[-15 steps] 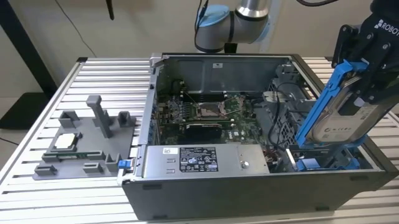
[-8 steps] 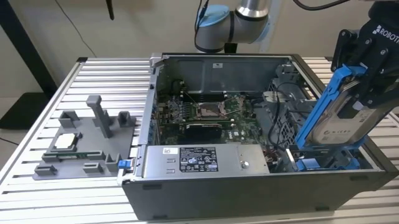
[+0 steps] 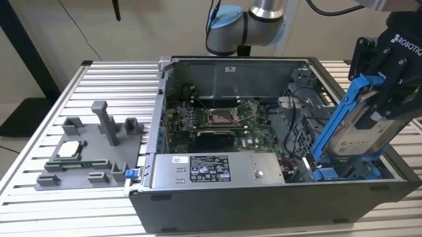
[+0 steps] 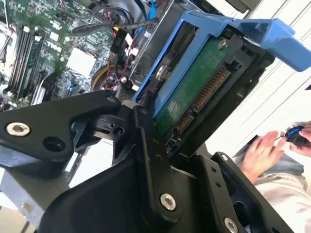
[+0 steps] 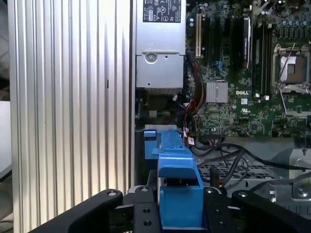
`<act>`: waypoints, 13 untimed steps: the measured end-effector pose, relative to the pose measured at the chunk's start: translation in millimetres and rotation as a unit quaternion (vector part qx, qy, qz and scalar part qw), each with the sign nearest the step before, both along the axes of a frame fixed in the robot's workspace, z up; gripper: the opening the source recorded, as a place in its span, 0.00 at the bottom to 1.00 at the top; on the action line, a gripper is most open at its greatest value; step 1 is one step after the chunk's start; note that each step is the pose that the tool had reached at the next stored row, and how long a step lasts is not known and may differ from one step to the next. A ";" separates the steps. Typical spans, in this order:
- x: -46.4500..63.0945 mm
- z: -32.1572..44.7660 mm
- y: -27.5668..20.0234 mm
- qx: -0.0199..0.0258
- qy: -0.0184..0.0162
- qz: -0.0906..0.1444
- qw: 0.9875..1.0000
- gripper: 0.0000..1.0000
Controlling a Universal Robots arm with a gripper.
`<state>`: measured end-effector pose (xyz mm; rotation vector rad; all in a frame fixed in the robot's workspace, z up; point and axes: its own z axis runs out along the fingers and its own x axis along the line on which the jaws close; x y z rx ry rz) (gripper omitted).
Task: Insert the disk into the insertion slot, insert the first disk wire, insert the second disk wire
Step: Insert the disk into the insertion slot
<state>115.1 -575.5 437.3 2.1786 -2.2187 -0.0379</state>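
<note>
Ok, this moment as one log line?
gripper: jaws shut on disk | disk: upright, lower end at insertion slot | not seated

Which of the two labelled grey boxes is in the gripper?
The flat silver-grey hard drive in its bright blue plastic carrier, upright in the gripper; the grey power-supply box lies flat inside the case.

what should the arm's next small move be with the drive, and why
Probably ease the disk down. The gripper holds it about upright, its lower end just at the insertion slot and its upper end well above the case, so it is not seated yet.
</note>
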 end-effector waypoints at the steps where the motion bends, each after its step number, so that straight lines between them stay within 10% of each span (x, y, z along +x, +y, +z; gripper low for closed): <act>1: 0.3 -1.5 0.0 0.000 0.000 0.000 1.000 0.00; 13: 5.1 -14.3 0.4 0.000 0.000 0.000 1.000 0.00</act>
